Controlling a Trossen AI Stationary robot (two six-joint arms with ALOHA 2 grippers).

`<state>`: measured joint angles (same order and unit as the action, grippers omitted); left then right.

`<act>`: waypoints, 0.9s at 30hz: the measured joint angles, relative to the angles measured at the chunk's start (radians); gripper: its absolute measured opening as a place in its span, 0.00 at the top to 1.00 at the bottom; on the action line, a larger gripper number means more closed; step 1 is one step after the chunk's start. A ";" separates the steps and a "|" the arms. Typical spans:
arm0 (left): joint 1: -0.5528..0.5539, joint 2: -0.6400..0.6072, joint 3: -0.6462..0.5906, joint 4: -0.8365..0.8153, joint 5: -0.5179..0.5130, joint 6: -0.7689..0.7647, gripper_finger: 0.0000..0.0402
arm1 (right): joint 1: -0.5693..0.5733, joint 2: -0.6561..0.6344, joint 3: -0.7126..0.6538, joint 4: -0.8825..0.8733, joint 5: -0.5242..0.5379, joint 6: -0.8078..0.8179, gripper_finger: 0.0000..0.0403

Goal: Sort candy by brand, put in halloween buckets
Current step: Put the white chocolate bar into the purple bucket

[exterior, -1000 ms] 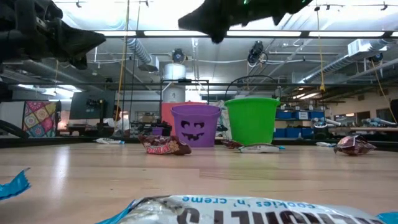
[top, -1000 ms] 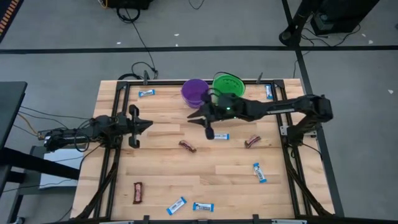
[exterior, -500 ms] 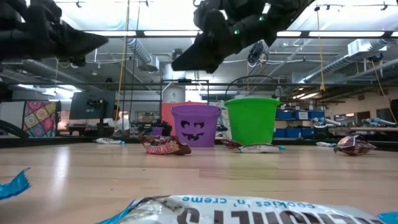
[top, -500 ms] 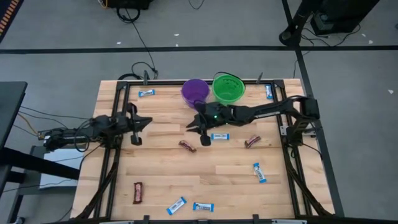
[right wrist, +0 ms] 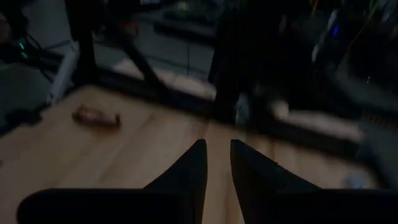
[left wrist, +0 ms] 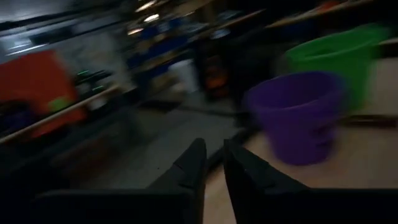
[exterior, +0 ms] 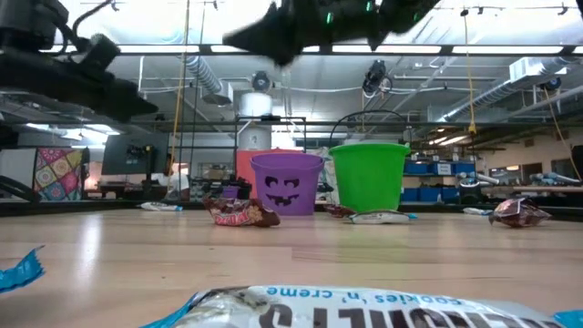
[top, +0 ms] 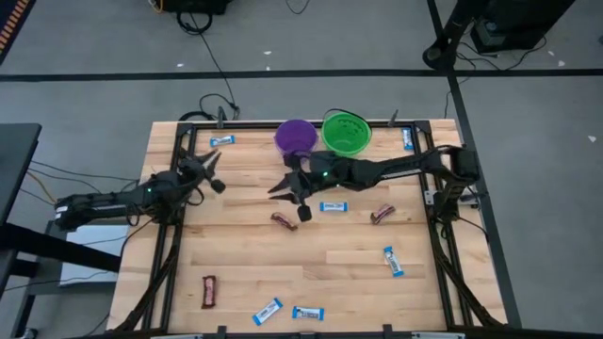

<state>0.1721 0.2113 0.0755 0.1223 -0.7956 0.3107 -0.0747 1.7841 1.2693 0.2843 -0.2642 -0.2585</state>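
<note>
Right fingers [top: 287,195]: high over mid-worktop, just in front of the purple bucket [top: 295,137]; tips stand a narrow gap apart in the right wrist view, nothing between them.
Nearest candy: dark-wrapped bar [top: 284,221], lying on the wood just toward the front edge from the right fingers, well below them.
Bar's long axis: a slant across the worktop, neither square to the edges nor in line with the right arm, so the wrist likely needs a turn before closing.
Second option: blue-and-white bar [top: 333,206], just beside the right arm on its own left, long axis running side to side.
Left fingers [top: 209,172]: over the left part of the worktop, aimed toward the buckets; tips a thin slit apart in the left wrist view, empty.
Which arm is nearer: the right, clearly; the left is well apart from both bars.
Buckets: purple and green bucket [top: 346,133] touching at the back edge, upright.
Rest of candy: scattered along the front, right side and back corners of the worktop [top: 283,273].
</note>
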 joint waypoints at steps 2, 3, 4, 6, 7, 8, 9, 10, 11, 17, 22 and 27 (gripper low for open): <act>0.047 0.047 0.032 0.006 -0.053 -0.004 0.80 | 0.003 -0.037 0.028 -0.026 0.000 -0.026 0.79; 0.073 0.072 0.052 0.008 -0.064 -0.016 0.79 | 0.003 -0.057 0.041 -0.047 0.000 -0.039 0.79; 0.099 0.100 0.076 0.008 -0.068 -0.034 0.78 | 0.005 -0.073 0.052 -0.069 0.001 -0.049 0.79; 0.148 0.168 0.130 0.008 -0.054 -0.066 0.77 | 0.008 -0.108 0.067 -0.110 0.015 -0.057 0.79; 0.173 0.208 0.158 0.007 -0.043 -0.075 0.77 | 0.008 -0.126 0.072 -0.131 0.020 -0.059 0.79; 0.198 0.250 0.188 -0.004 -0.032 -0.076 0.77 | 0.008 -0.145 0.074 -0.147 0.032 -0.060 0.79; 0.222 0.297 0.220 -0.026 -0.018 -0.077 0.77 | 0.008 -0.163 0.074 -0.163 0.040 -0.060 0.79; 0.250 0.345 0.253 -0.056 -0.007 -0.080 0.77 | 0.008 -0.182 0.074 -0.178 0.047 -0.060 0.79; 0.279 0.394 0.291 -0.096 0.007 -0.088 0.77 | 0.008 -0.201 0.075 -0.201 0.059 -0.060 0.79; 0.455 0.685 0.500 -0.393 0.154 -0.154 0.78 | 0.008 -0.289 0.074 -0.381 0.101 -0.059 0.79; 0.565 0.846 0.557 -0.447 0.377 -0.109 0.78 | 0.009 -0.352 0.074 -0.527 0.128 -0.050 0.79; 0.626 0.960 0.559 -0.449 0.381 -0.040 0.78 | 0.019 -0.399 0.074 -0.613 0.140 -0.048 0.79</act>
<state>0.7986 1.1712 0.6346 -0.3271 -0.4142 0.2710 -0.0559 1.3856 1.3437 -0.3286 -0.1240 -0.3065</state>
